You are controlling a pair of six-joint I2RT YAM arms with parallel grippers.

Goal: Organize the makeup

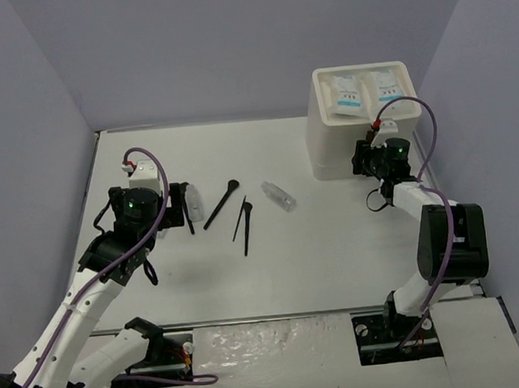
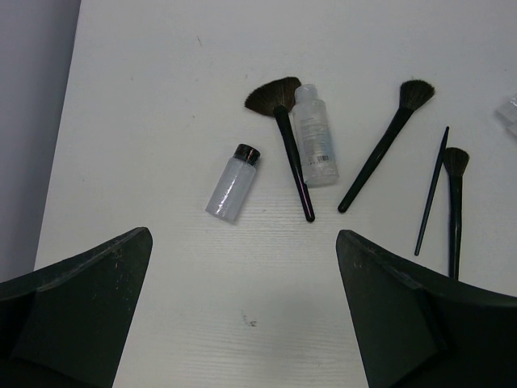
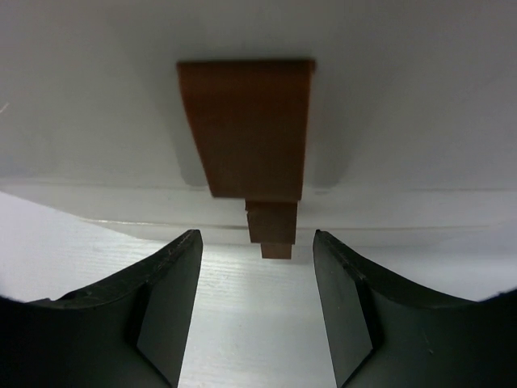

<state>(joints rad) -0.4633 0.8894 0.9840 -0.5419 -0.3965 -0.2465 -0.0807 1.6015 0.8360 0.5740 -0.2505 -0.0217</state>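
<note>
i read this as the drawer-opening step. my right gripper point(image 3: 257, 236) faces the front of the white drawer box point(image 1: 328, 148), jaws partly apart and empty, with a brown handle point(image 3: 246, 129) just ahead of them and untouched. next, i judge, i must ease forward until the fingers flank that handle, close, then pull straight back. my left gripper point(image 2: 244, 236) hangs wide and empty above the table point(image 2: 161, 65), near the frosted bottle point(image 2: 234, 182), fan brush point(image 2: 271, 97) and clear bottle point(image 2: 313, 137). only the right wrist view shows the handle clearly. only the overhead view shows the sachets point(image 1: 346, 93) lying on top of the box. the left wrist view separates the brushes that the overhead view blurs.
</note>
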